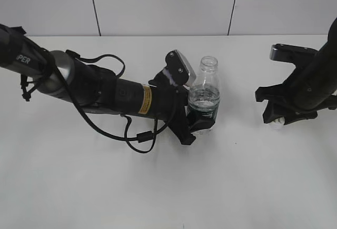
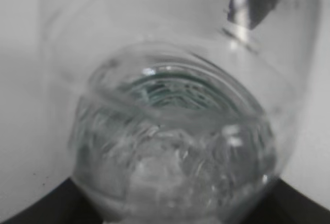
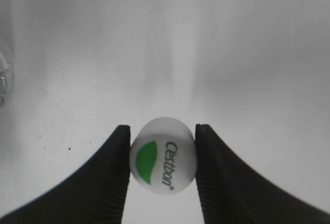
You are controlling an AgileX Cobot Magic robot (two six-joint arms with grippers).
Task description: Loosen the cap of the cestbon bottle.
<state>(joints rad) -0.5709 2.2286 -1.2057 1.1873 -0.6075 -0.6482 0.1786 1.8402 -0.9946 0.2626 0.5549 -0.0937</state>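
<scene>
The cestbon bottle (image 1: 206, 89) stands upright at the table's middle, clear, partly filled with water, its neck open with no cap on it. My left gripper (image 1: 201, 122) is shut on its lower part at the dark green label. In the left wrist view the bottle (image 2: 170, 131) fills the frame and only the dark jaw tips (image 2: 172, 211) show at the bottom corners. The cap (image 3: 163, 157), white with a green mark and "Cestbon" lettering, sits between the fingers of my right gripper (image 3: 162, 149), which is shut on it. That gripper (image 1: 276, 117) is low over the table at the right.
The white table (image 1: 158, 187) runs to a pale panelled wall at the back. The left arm with its loose black cable (image 1: 131, 134) lies across the left half of the table. The bottle's edge shows at the far left of the right wrist view (image 3: 3, 80).
</scene>
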